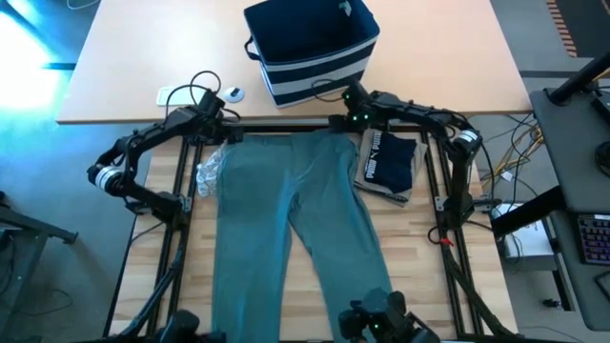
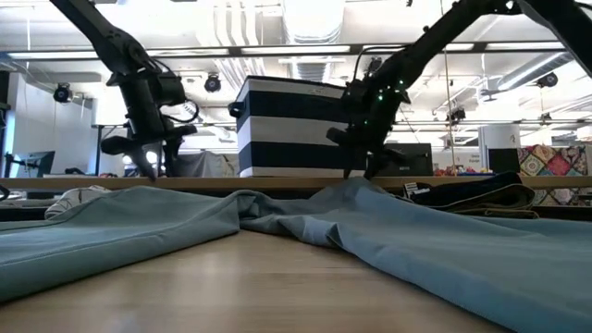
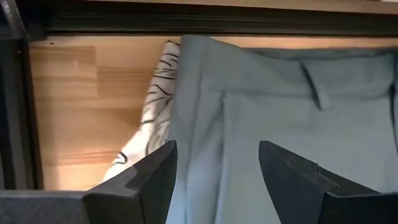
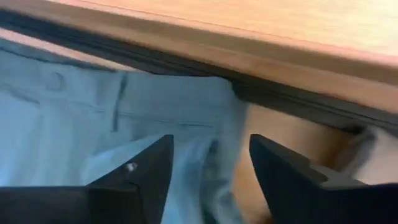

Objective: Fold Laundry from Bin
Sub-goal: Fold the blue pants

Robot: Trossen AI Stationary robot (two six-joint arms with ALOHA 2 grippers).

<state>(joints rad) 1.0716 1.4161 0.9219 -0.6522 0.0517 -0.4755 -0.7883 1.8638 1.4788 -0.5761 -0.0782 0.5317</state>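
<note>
The soft navy fabric bin with white stripes (image 1: 313,46) shows a dark, seemingly empty interior. Teal-green trousers (image 1: 286,219) lie spread on the wooden bench (image 1: 205,286); both the left gripper (image 3: 217,177) and right gripper (image 4: 211,174) hover over the waistband with fingers apart, holding nothing.

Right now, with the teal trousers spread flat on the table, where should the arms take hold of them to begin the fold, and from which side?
Probably at the waistband of the trousers, one corner per arm, coming down from above. It lies flat by the bin, and the open left end effector and right end effector hover at its two corners.
</note>
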